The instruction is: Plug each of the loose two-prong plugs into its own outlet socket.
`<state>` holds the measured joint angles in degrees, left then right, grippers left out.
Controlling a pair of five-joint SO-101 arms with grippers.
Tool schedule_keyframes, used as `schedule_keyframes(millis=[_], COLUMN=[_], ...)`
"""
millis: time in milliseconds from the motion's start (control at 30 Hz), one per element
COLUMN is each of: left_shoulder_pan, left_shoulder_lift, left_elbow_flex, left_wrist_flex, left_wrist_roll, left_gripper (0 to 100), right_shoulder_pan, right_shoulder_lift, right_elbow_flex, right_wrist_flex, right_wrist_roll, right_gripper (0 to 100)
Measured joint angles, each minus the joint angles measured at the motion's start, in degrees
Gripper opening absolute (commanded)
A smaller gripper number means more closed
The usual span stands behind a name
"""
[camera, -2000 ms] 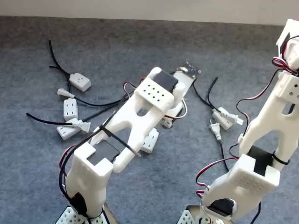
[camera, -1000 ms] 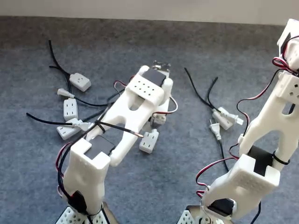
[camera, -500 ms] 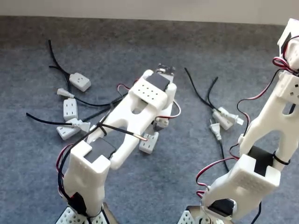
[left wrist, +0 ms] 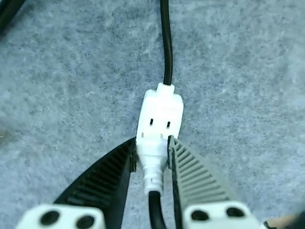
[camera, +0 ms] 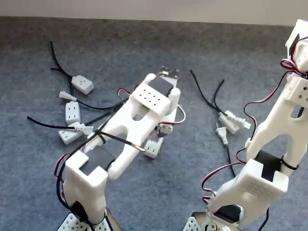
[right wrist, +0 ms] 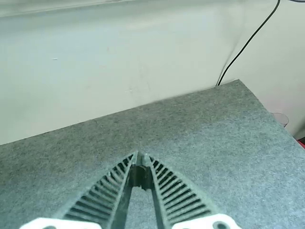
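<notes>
My left gripper (left wrist: 152, 143) is shut on a white two-prong plug (left wrist: 152, 164) low over the grey carpet. The plug's front end sits against a white outlet socket (left wrist: 161, 114) whose black cord (left wrist: 167, 43) runs away from me. In the high view the left arm (camera: 144, 108) stretches over the middle and covers its gripper. A white socket block (camera: 153, 148) lies just beside it. The right gripper (right wrist: 138, 162) is held high at the right and points at the wall, shut with nothing in it.
On the left lie other sockets (camera: 83, 84) (camera: 72, 112) (camera: 69, 135) and plugs (camera: 67, 96) with black cords. To the right are a socket with a plug (camera: 232, 120) lying on it and a loose plug (camera: 221, 133). The right arm (camera: 269, 144) stands at the right edge.
The left arm swung to the left over the last two seconds, then eased back a little. The socket block beside it shifted slightly. The right arm has stayed still.
</notes>
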<state>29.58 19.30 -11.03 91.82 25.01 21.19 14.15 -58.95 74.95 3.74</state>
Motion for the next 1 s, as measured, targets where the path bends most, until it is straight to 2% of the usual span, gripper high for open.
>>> schedule_keyframes(millis=[333, 500, 1000], left_shoulder_pan=[0.88, 4.31, 4.48], left_shoulder_lift=[-2.11, -2.81, -5.45], left_elbow_flex=[6.86, 8.26, 8.88], left_wrist_flex=[-1.58, -3.87, -4.04], left_wrist_roll=[-0.70, -0.70, 0.35], left_gripper=[1, 1, 1], right_shoulder_pan=[0.00, 0.00, 0.00], right_shoulder_lift=[0.00, 0.00, 0.00], right_elbow_flex=[0.00, 0.00, 0.00], right_wrist_flex=[0.00, 0.00, 0.00], right_wrist_roll=[0.00, 0.00, 0.00], right_gripper=[0.9, 0.9, 0.9])
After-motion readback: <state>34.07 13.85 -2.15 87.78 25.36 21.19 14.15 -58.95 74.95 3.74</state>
